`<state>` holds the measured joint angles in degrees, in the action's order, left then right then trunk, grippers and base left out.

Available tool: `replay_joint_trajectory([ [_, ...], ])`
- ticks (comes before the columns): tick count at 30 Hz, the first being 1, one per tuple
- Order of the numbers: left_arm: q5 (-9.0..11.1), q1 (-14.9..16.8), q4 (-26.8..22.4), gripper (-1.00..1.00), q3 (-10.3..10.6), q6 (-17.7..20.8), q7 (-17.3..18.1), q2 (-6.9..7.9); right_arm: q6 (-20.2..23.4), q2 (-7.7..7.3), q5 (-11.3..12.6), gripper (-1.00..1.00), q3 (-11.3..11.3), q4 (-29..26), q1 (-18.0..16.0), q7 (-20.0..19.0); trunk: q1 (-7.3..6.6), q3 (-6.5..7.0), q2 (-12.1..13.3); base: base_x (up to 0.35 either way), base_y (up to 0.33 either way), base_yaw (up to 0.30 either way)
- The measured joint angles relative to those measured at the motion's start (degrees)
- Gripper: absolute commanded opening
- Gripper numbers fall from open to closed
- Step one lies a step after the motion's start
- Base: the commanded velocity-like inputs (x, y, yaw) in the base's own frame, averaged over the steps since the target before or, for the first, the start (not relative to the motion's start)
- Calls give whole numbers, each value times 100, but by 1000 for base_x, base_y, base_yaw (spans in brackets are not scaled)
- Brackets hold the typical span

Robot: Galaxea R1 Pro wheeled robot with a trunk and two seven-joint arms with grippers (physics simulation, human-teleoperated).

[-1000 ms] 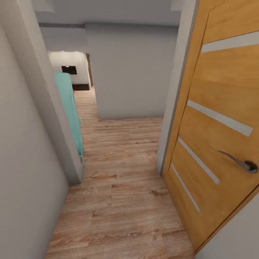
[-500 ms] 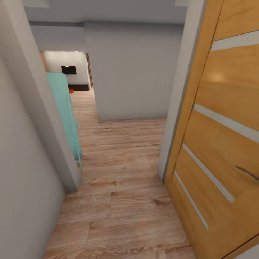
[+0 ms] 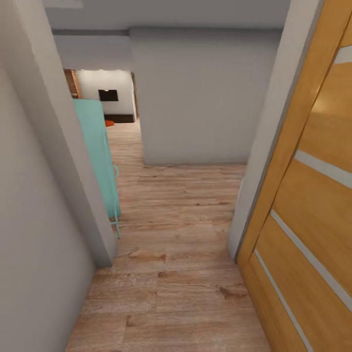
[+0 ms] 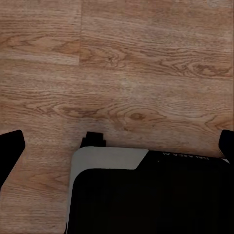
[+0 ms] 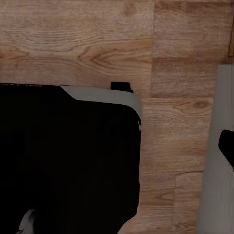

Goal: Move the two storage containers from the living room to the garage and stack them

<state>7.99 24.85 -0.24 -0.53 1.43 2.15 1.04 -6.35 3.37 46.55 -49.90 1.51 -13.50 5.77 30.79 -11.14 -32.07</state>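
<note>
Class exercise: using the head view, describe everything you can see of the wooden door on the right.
The wooden door fills the right edge of the head view, cut off by the frame. It looks like honey-coloured wood with visible grain, crossed by narrow pale slanted strips set at intervals. It stands shut, set in the right-hand wall, its inner edge against the grey door frame. Its bottom meets the light plank floor. No handle appears in this view.
</note>
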Motion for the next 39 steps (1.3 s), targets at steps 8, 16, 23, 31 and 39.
replay_joint_trajectory([
  [8,0,2,0,100,1,0,0,0,0,0,4,100,0,0,-2,2,0,0,0,321,0,3],
  [16,0,0,0,100,-1,0,0,0,0,8,4,100,0,0,-1,2,0,0,0,321,0,0],
  [23,0,5,0,100,-3,-1,0,0,0,8,4,100,0,0,-1,0,0,0,0,321,0,0],
  [31,0,0,0,100,-1,0,0,0,0,8,4,100,0,0,-1,-1,0,0,0,321,0,0],
  [39,0,-1,0,100,0,0,0,0,0,8,4,100,-1,0,-4,-1,0,0,0,321,0,0],
])
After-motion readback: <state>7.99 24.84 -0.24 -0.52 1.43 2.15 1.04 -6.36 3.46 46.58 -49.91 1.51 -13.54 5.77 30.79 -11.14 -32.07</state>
